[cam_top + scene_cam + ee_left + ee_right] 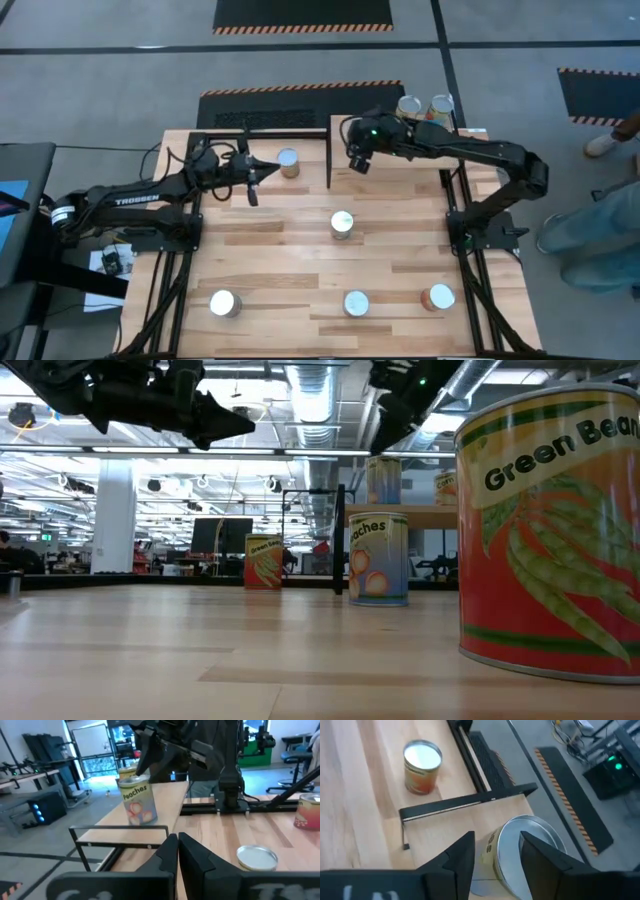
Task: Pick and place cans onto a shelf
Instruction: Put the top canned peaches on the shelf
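My right gripper (357,163) is open above a Peaches can (137,800) that stands on the pale wooden shelf (400,160) at its left end. In the right wrist view the can's silver lid (530,850) lies below the spread fingers (495,845). I see no touch. Two more cans (408,107) (441,105) stand at the shelf's far edge. My left gripper (268,172) is shut and empty above the table, pointing at an orange can (288,162). It also shows in the right wrist view.
Other cans stand on the plank table: one in the middle (342,223) and three along the near edge (225,303) (356,303) (438,297). A black metal frame (262,133) stands at the far left, beside the shelf. A person (600,215) is at the table's right.
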You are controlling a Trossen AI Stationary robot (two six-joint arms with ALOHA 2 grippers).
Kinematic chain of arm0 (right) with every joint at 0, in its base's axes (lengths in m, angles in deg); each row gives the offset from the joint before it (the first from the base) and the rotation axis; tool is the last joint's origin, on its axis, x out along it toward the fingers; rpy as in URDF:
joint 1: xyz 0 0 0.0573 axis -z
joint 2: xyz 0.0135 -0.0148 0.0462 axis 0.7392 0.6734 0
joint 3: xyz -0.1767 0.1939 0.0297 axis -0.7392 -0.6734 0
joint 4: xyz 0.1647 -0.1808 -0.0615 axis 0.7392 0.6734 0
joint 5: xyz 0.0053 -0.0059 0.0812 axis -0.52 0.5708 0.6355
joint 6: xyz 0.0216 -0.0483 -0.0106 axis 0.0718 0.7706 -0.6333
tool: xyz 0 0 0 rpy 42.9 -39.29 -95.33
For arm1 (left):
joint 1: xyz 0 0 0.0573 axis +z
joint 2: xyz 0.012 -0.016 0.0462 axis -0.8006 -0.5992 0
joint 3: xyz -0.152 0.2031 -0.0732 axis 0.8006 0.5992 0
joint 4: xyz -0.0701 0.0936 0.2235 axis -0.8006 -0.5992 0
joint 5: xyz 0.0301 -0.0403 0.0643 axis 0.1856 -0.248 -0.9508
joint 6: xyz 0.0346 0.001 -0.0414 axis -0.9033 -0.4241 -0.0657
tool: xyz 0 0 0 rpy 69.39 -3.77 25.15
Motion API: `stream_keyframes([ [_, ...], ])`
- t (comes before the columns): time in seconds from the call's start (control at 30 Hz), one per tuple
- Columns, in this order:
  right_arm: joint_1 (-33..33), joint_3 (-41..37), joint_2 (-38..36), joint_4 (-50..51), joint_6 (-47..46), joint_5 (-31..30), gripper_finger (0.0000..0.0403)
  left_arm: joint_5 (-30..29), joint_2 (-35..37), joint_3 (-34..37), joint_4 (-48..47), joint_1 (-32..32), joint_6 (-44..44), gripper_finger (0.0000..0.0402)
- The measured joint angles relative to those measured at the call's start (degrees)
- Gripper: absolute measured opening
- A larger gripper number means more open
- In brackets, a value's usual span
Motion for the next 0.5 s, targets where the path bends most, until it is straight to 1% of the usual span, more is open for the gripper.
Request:
stream_keyframes([
  [0.27, 0.7, 3.6, 4.2, 4.2, -0.9, -1.5, 0.0126, 0.0, -0.2, 0.0, -0.5, 0.0, -0.5, 0.0004],
  [0.37, 0.8, 3.9, 4.6, 4.2, -0.8, -1.8, 0.0098, 0.0, -0.2, 0.0, -0.6, 0.0, -0.6, 0.0004],
  [0.5, 0.8, 4.0, 4.2, 4.4, -0.4, -1.8, 0.0050, 0.0, -0.2, 0.0, -0.6, 0.0, -0.6, 0.0004],
])
